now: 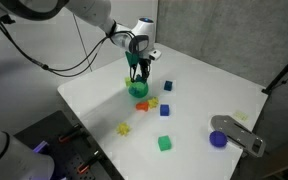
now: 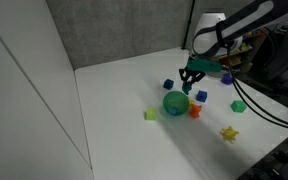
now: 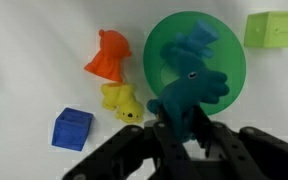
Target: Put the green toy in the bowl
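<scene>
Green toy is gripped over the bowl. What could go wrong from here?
1. In the wrist view the green toy hangs from the gripper nearer the bowl rim than its middle, so on release it might clip the rim and bounce out.
2. The yellow toy and orange toy lie close beside the bowl, and a finger could knock them on the way down.
3. The bowl looks light, so contact may shove or tip it.

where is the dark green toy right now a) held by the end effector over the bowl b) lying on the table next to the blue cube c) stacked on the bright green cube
a, in the wrist view the green toy is pinched in the end effector, directly over the bowl.
</scene>
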`<state>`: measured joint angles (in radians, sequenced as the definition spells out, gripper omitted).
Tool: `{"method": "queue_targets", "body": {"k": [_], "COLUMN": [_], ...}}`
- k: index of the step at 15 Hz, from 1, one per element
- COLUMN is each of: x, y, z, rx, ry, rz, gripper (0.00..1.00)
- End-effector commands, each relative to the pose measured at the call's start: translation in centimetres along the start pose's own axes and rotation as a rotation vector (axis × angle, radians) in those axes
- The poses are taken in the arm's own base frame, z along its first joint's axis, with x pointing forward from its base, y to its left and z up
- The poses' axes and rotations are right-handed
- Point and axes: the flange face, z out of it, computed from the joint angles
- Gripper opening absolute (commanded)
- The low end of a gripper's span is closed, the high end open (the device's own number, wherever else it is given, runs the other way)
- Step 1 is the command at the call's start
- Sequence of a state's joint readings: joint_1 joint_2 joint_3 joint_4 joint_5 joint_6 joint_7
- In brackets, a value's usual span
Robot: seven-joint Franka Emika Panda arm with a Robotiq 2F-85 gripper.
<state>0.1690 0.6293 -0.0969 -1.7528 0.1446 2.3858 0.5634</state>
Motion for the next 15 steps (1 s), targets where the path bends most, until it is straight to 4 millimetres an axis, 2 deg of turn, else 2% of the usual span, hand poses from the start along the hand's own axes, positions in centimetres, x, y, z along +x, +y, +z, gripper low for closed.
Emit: {"method": "queue_targets", "body": {"k": [1, 8, 15], "x": [-0.4, -0.8, 0.3], "y": [-1.7, -4.2, -5.1], "z": [0.6, 3.9, 7.9], "rx": [-0.012, -0.028, -0.107], "ry": [-0.010, -0.011, 0.040], "rz": [-0.012, -0.047, -0.055], "gripper": [0.09, 0.09, 0.09]}}
